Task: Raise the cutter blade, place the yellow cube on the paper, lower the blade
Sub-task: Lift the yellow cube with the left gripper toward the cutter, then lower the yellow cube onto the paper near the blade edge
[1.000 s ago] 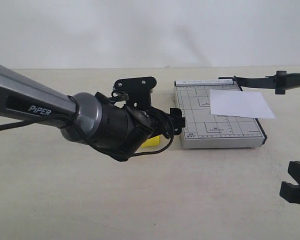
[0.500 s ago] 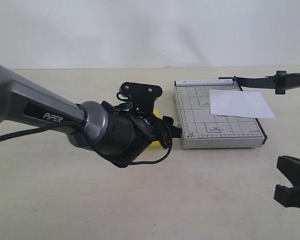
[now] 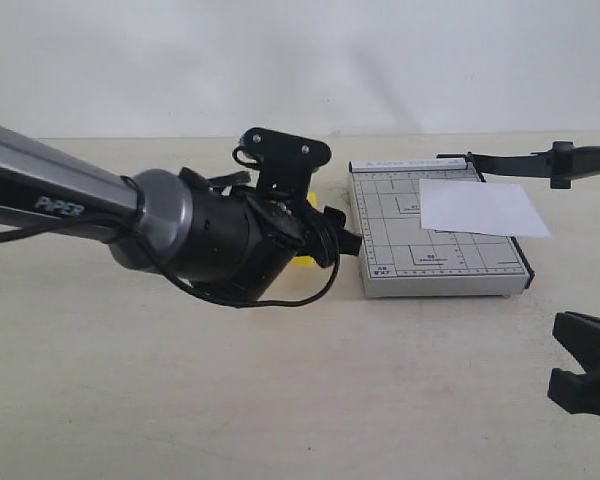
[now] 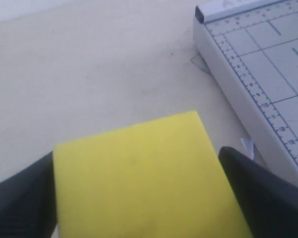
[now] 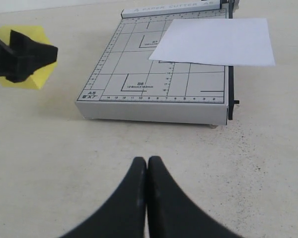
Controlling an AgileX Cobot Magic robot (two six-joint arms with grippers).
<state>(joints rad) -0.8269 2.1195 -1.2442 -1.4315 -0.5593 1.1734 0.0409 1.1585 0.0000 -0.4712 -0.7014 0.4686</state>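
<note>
My left gripper (image 3: pixel 330 238) is shut on the yellow cube (image 4: pixel 139 173), with one black finger on each side of it. It holds the cube just off the left edge of the grey gridded trimmer (image 3: pixel 435 240). In the exterior view only slivers of the yellow cube (image 3: pixel 302 262) show behind the wrist. The white paper (image 3: pixel 480 208) lies on the trimmer's right half, overhanging the edge. The cutter blade (image 3: pixel 540 160) stands raised, reaching out to the right. My right gripper (image 5: pixel 147 171) is shut on nothing, low over the table in front of the trimmer.
Bare beige table (image 3: pixel 280 400) surrounds the trimmer, with a white wall behind. The left arm's thick grey wrist and its looping cable (image 3: pixel 210 245) fill the middle left of the exterior view.
The left gripper has risen a little with the cube, staying beside the trimmer's left edge. The right gripper shifted slightly left and then stayed put.
</note>
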